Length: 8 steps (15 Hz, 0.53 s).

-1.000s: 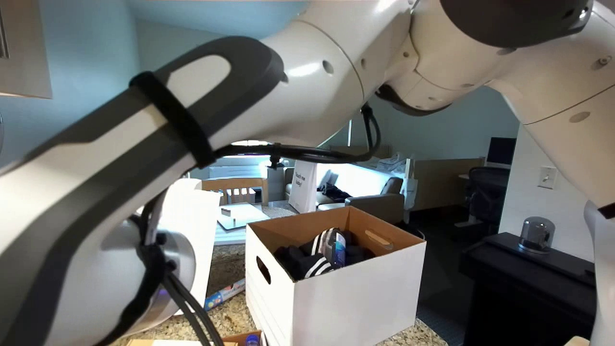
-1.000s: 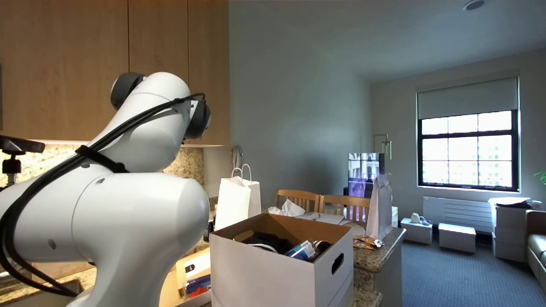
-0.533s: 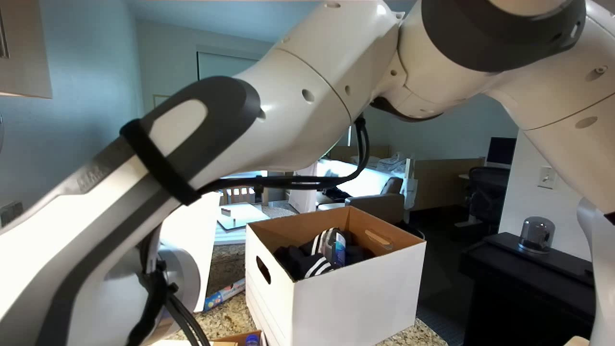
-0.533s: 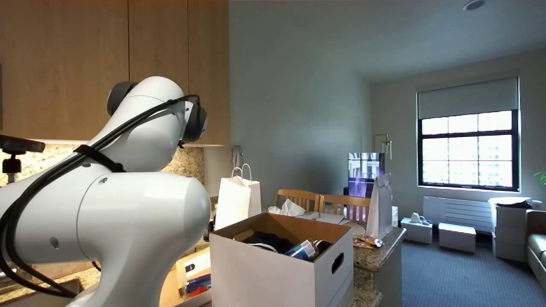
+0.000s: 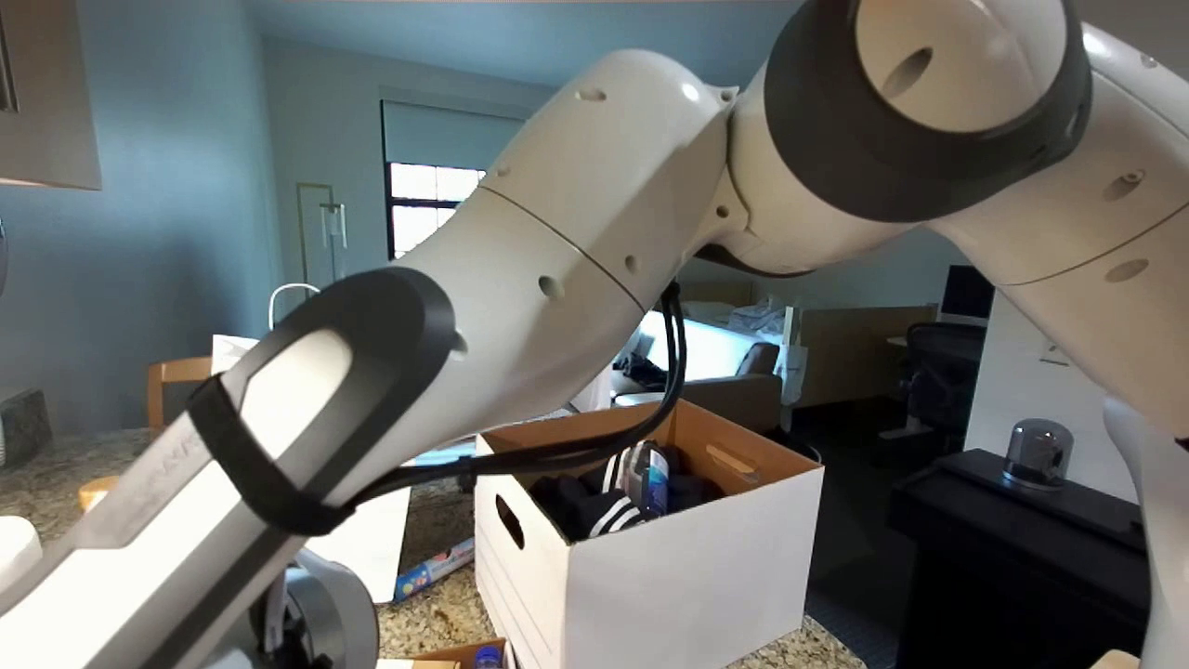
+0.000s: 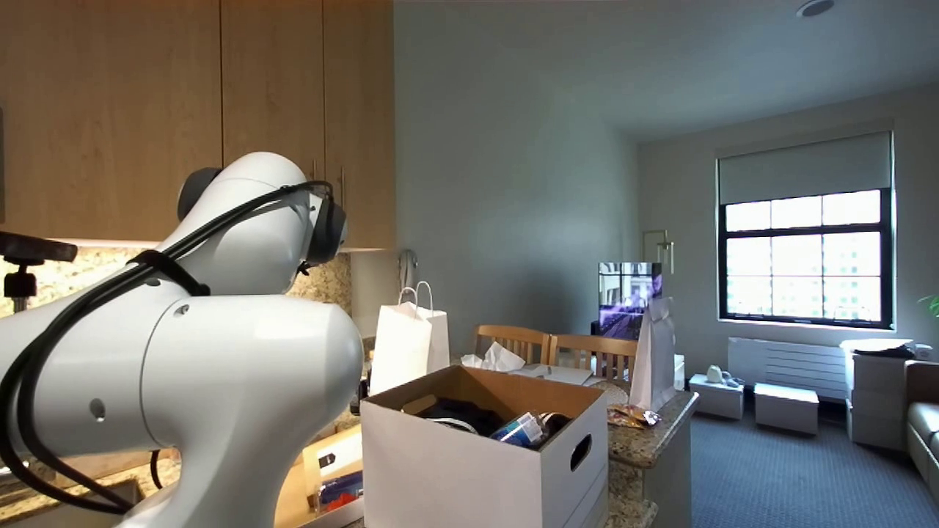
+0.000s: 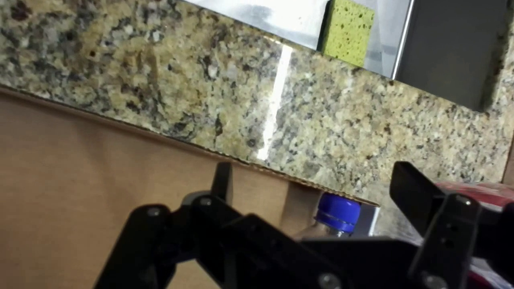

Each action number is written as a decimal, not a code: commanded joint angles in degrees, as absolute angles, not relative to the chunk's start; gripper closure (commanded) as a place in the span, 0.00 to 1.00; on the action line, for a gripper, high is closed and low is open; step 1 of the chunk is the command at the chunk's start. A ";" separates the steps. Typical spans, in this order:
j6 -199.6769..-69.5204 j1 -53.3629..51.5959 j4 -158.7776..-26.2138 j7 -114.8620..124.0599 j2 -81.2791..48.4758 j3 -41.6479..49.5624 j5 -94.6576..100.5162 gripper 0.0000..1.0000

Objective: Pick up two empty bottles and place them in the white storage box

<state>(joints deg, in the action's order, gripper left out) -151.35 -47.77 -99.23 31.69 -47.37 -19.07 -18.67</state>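
Note:
The white storage box [image 5: 687,585] stands open on the counter and also shows in an exterior view [image 6: 451,469]. Inside it, a clear bottle with a blue label [image 5: 657,483] lies on dark striped cloth; the bottle shows too in an exterior view [image 6: 521,430]. Another bottle with a blue cap [image 7: 338,212] lies in a shallow brown cardboard box [image 7: 100,160]; its body is mostly hidden by the gripper. That cap shows small in an exterior view [image 5: 488,658]. My gripper [image 7: 312,166] is open and empty above the capped bottle, a finger on either side of the cap. Exterior views do not show the fingers.
A sink with a yellow sponge [image 7: 348,32] lies beyond the granite strip [image 7: 168,80]. Red and clear plastic wrapping [image 7: 482,192] is by the right finger. A white paper bag [image 6: 407,352] and a printed tube [image 5: 435,569] stand or lie near the storage box.
The arm has come down over the last second, with its elbow and forearm lower in both exterior views. The storage box and the bottle in it have not moved.

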 commanded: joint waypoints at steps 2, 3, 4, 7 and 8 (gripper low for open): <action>-151.11 -48.35 -98.48 31.31 -48.06 -18.07 -19.25 0.00; -150.71 -47.35 -98.43 30.07 -47.85 -19.26 -19.89 0.00; -151.29 -48.32 -97.46 30.77 -48.10 -18.27 -19.09 0.00; -148.95 -48.36 -91.85 30.41 -52.06 -18.24 -18.90 0.00; -147.78 -48.40 -89.49 30.50 -53.76 -18.03 -18.81 0.00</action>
<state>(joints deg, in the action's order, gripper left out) -150.51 -48.00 -95.73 31.64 -49.09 -18.48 -18.67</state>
